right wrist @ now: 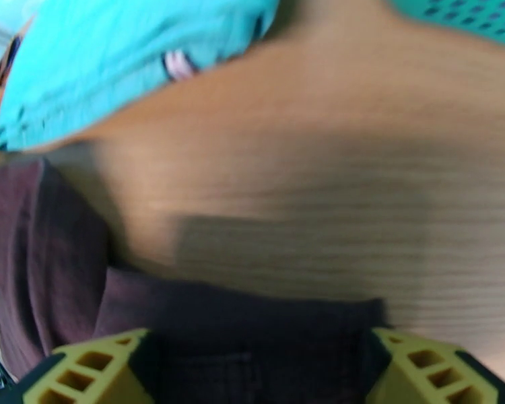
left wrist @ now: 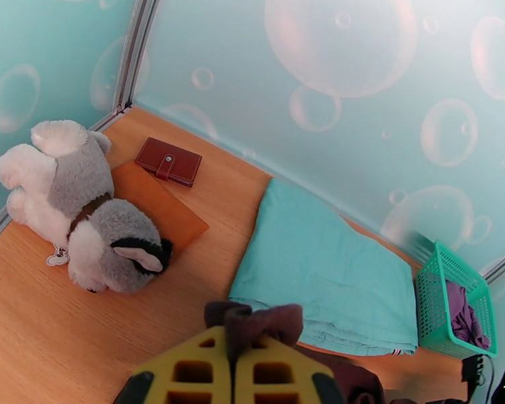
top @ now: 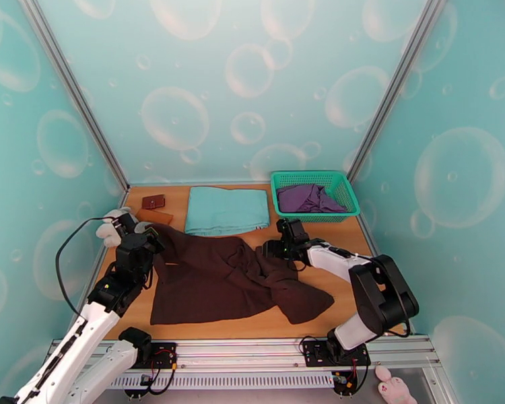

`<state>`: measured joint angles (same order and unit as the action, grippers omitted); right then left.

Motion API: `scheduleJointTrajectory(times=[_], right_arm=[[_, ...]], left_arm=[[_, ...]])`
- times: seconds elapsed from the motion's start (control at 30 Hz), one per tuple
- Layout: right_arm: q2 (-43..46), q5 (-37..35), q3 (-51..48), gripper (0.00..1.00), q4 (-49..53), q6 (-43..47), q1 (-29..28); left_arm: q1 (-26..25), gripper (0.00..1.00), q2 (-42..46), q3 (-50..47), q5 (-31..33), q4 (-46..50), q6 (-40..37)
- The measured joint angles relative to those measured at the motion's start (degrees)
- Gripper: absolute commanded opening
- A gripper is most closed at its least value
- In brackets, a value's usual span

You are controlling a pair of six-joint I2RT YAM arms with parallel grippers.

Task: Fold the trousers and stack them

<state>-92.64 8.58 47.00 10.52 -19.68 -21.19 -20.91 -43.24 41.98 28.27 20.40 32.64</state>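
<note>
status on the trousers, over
Left gripper shut on trousers. Right gripper open over them. Not yet folded. Teal cloth close behind.

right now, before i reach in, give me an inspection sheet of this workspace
surface: wooden table, bare along the near edge
job's things: brown trousers, spread out and rumpled, not yet folded
clutter: folded teal cloth; green basket holding a purple garment; plush toy; wallet; brown mat
tools: left tool shut on a bunch of the trousers; right tool open, low over a trouser edge
cables: black cable looping at the left side
surroundings: teal bubble-print walls
</note>
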Motion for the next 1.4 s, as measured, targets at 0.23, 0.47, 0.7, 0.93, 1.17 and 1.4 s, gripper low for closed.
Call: scheduleJointTrajectory(times=[0.23,0.47,0.7,0.93,1.17,1.4], right_arm=[[-2.14,-1.81,1.11,0.0,-1.36,-0.26,-2.36],[4.72,-5.57,1.22,0.0,1.66,-0.15,-2.1],[24.35,-11.04,-0.5,0.0,2.93,-0.11,5.95],[33.57,-14.08,-1.29,0.0,5.49,1.84,16.5],[36.72,-13.44,-0.83,0.0,8.39,3.76,21.07],[33.9,-19.63,2.51,0.0,14.45,3.91,25.31]], left_arm=[[0.0,0.0,0.94,0.0,-1.03,3.34,0.02],[0.0,0.0,0.94,0.35,-0.59,6.29,-0.09],[0.0,0.0,1.95,1.79,3.1,6.54,-4.2],[0.46,0.0,2.84,0.7,10.58,1.46,-7.15],[1.9,0.0,-1.77,-0.04,26.71,0.28,-2.14],[2.89,0.0,-0.9,-8.22,30.86,-15.17,-3.13]])
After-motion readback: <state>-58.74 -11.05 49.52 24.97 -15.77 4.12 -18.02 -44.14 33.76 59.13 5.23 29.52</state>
